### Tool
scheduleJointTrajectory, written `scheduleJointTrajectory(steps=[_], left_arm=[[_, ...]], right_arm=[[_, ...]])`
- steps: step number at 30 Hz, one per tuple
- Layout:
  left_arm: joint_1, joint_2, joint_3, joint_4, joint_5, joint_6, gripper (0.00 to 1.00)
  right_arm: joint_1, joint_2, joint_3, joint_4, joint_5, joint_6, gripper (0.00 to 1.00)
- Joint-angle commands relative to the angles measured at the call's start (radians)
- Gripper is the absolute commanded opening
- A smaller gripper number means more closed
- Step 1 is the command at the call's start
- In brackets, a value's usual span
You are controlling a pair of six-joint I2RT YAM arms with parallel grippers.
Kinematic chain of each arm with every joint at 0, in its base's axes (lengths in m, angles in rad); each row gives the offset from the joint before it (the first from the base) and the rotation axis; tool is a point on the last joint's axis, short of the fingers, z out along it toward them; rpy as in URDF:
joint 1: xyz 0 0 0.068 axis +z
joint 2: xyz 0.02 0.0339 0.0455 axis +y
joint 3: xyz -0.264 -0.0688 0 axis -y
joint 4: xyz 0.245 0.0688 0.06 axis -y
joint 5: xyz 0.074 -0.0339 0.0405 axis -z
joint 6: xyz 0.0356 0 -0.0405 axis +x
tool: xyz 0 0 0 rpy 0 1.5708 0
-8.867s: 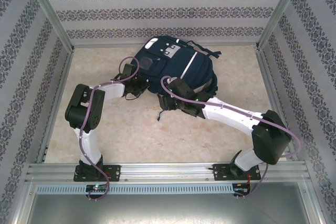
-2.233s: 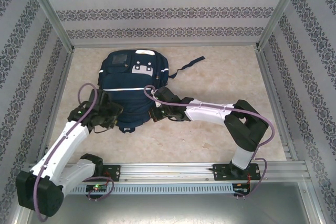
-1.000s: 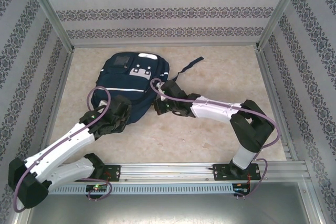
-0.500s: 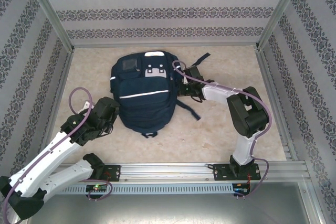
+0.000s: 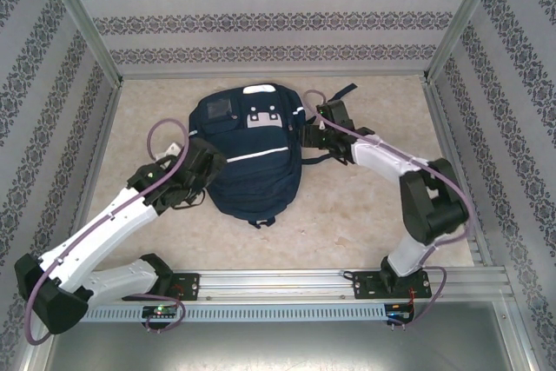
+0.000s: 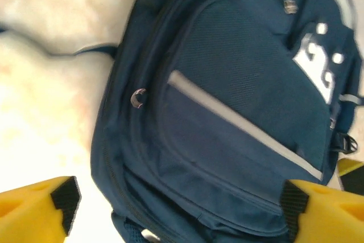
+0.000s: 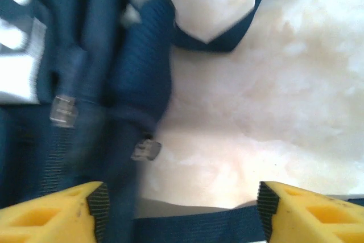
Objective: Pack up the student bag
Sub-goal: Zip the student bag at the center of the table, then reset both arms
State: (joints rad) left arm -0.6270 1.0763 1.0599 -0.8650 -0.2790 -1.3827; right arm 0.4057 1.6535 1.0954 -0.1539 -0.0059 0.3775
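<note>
The student bag, navy blue with a thin white stripe, lies flat in the middle of the table, its grey-white patches toward the back. My left gripper sits at the bag's left flank. In the left wrist view the bag spans the frame, and the left gripper is open with its yellow fingers far apart over the front pocket. My right gripper is at the bag's upper right side. It is open, and a dark strap runs loosely across between its fingers beside the bag.
The beige marble tabletop surrounds the bag. Patterned walls with aluminium posts close the back and both sides. A metal rail carrying the arm bases runs along the near edge. A loose strap end trails toward the back right.
The bag has shifted slightly right and turned a little. My left gripper has moved in against its left side. My right arm has drawn up along its right side.
</note>
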Motion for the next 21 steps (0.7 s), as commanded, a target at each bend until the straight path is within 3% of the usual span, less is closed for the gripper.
scheduleJointTrajectory(steps=[1, 4, 9, 14, 18, 21], left_arm=[[0.025, 0.042, 0.122, -0.087, -0.125, 0.216, 1.0], [0.054, 0.08, 0.201, -0.117, -0.224, 0.353, 1.0], [0.148, 0.085, 0.166, -0.029, -0.418, 0.538, 1.0], [0.369, 0.06, -0.017, 0.231, -0.354, 0.763, 1.0], [0.453, 0.084, -0.186, 0.516, -0.357, 1.007, 1.0], [0.521, 0.166, -0.254, 0.65, -0.273, 1.065, 0.99]], right_arm=[[-0.002, -0.149, -0.021, -0.015, 0.044, -0.014, 0.81], [-0.017, -0.258, -0.05, -0.051, 0.112, -0.028, 0.98], [-0.083, -0.434, -0.123, -0.075, 0.198, -0.039, 0.98], [-0.173, -0.553, -0.242, -0.043, 0.31, -0.103, 0.98], [-0.195, -0.584, -0.378, 0.089, 0.382, -0.258, 0.98], [-0.23, -0.538, -0.442, 0.158, 0.418, -0.286, 0.98]])
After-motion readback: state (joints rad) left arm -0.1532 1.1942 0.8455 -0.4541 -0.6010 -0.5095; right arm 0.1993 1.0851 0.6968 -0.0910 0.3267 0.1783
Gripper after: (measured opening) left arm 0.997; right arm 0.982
